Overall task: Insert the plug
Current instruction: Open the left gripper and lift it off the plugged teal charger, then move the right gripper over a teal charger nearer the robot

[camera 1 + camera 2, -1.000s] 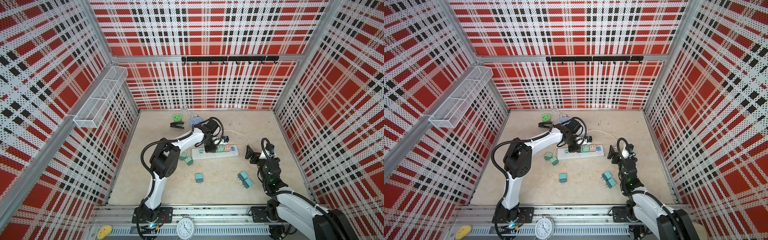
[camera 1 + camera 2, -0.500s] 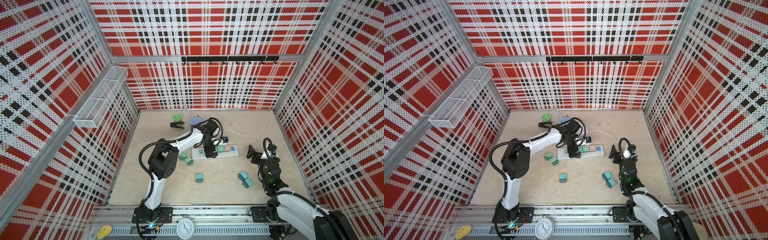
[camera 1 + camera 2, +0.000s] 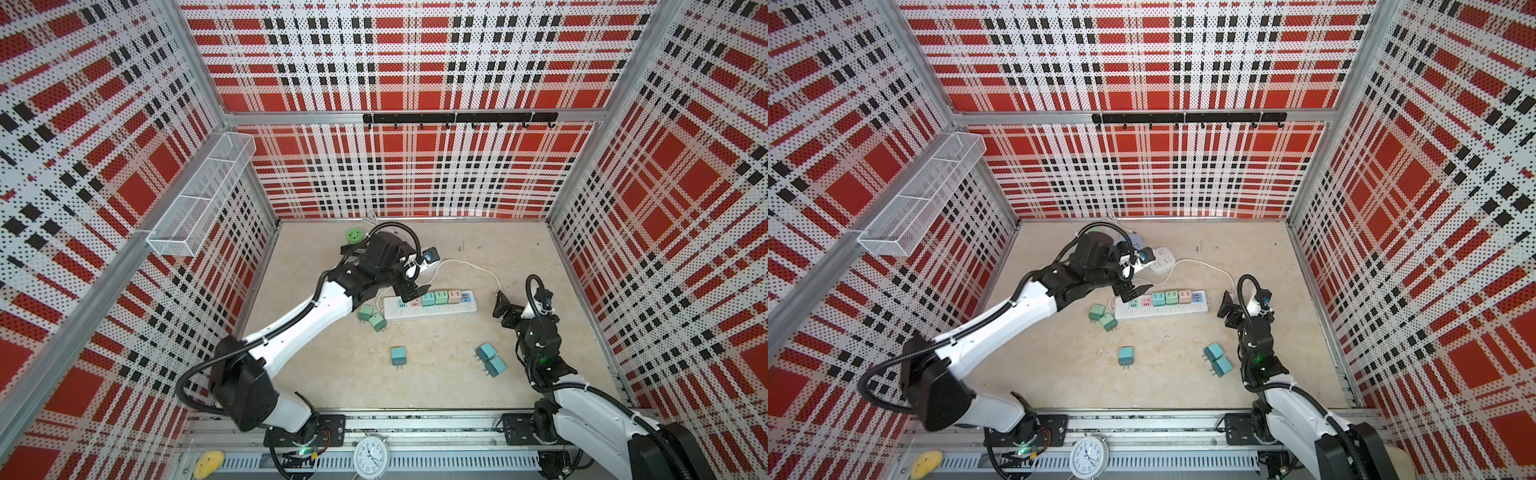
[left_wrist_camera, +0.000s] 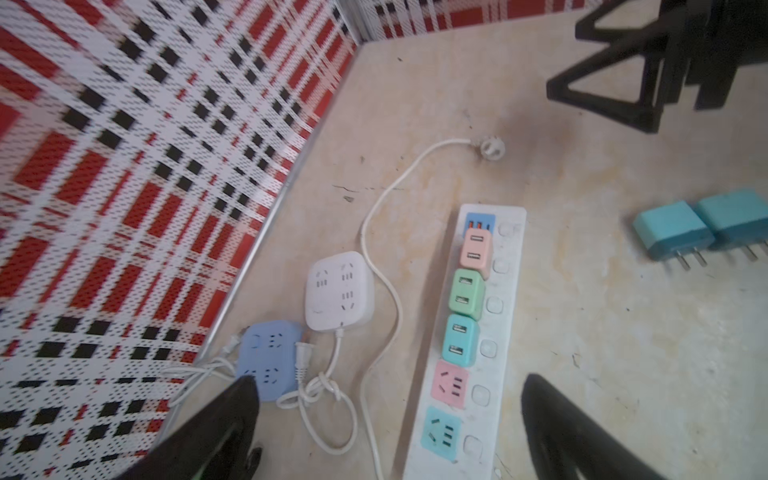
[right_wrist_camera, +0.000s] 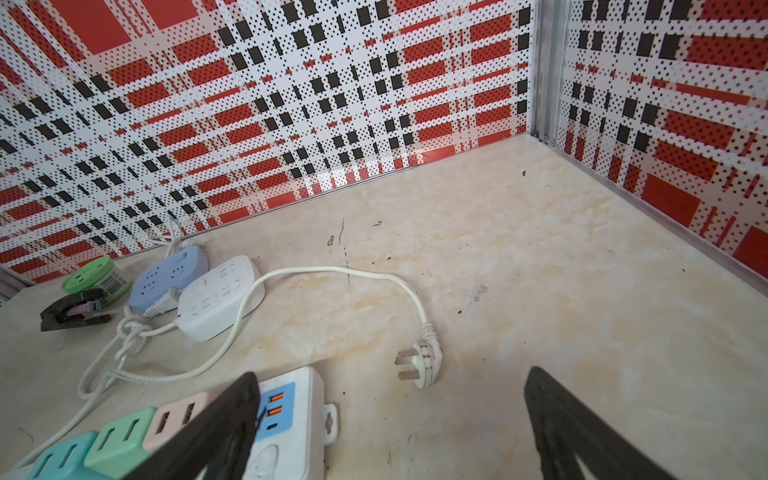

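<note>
FRONT TO BACK: A clock point(image 3: 371, 457) sits on the front rail. Past it, five plugs lie loose on the beige table point(image 3: 436, 386). A lone teal plug point(image 3: 398, 356) points its prongs toward the rail. A blue pair point(image 3: 494, 366) lies touching at the right, and a green pair point(image 3: 377, 322) lies just beside the left end of the white power strip point(image 3: 432, 308).

Three more plugs stand seated side by side in that strip: the seated teal plug point(image 4: 457, 340), a seated green plug point(image 4: 466, 294) and a seated pink plug point(image 4: 476, 249). The pink socket point(image 4: 450, 382) and blue socket point(image 4: 440, 432) at the strip's left end show their slots.

The left gripper point(image 3: 413, 292) hovers over those two sockets with its jaws spread wide and holds nothing. The right gripper point(image 3: 505, 308) stands just off the strip's right end, also spread wide and empty, near the cord plug point(image 5: 419, 365) lying on the table.

Toward the back wall sit a white socket block point(image 5: 222, 297), a blue socket block point(image 5: 168, 274), a round green socket point(image 5: 93, 276) and a black clip point(image 5: 70, 311).
</note>
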You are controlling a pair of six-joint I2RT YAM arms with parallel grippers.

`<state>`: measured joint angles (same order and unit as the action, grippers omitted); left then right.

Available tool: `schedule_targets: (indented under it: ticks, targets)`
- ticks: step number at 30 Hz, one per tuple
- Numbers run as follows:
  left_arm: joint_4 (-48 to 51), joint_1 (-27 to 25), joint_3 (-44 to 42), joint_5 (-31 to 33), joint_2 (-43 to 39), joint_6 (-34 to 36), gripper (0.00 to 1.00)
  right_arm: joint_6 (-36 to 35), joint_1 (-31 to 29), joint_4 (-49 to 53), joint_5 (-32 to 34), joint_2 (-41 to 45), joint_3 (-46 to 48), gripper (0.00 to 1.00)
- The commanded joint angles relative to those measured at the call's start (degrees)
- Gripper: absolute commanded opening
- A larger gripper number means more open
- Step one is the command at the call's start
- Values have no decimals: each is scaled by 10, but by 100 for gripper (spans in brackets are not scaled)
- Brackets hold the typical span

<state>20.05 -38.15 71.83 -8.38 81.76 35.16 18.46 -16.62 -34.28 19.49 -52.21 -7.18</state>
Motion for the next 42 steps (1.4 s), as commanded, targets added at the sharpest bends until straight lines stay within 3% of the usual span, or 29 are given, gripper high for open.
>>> schedule_targets:
  ticks: [1, 4, 7, 9, 13, 17, 19, 22, 30, 33, 36, 42]
  targets:
    - [-163, 3, -59, 72, -54, -64, 99, -12, 2, -23, -18, -14, -19, 100]
    - [-169, -20, -88, 148, -112, -85, 99, -14, 2, -21, -23, -21, -23, 100]
    - [-155, -17, -120, 210, -191, -167, 99, -17, 3, -2, -48, 1, -20, 97]
    - [-151, 14, -149, 188, -240, -207, 99, -9, 1, 38, -56, 22, -30, 91]
    - [-112, 54, -167, 157, -276, -174, 99, 42, -14, 180, -85, 55, -89, 85]
    - [-32, 118, -83, 44, -254, -232, 99, 89, -101, 299, -43, 90, -124, 83]
    - [-42, 157, -91, 22, -248, -259, 99, 111, -152, 350, -18, 104, -140, 81]
    - [-64, 171, -99, -25, -240, -261, 99, 137, -234, 407, 12, 117, -159, 79]
    - [-63, 159, -107, -9, -244, -234, 99, 210, -436, 552, 119, 124, -210, 77]
    - [-65, 170, -103, -18, -242, -241, 99, 235, -475, 555, 128, 106, -212, 76]
    - [-62, 168, -106, -10, -252, -237, 99, 243, -493, 492, 113, 81, -196, 75]
    - [-71, 163, -115, -9, -262, -226, 99, 241, -518, 450, 68, -30, -233, 73]
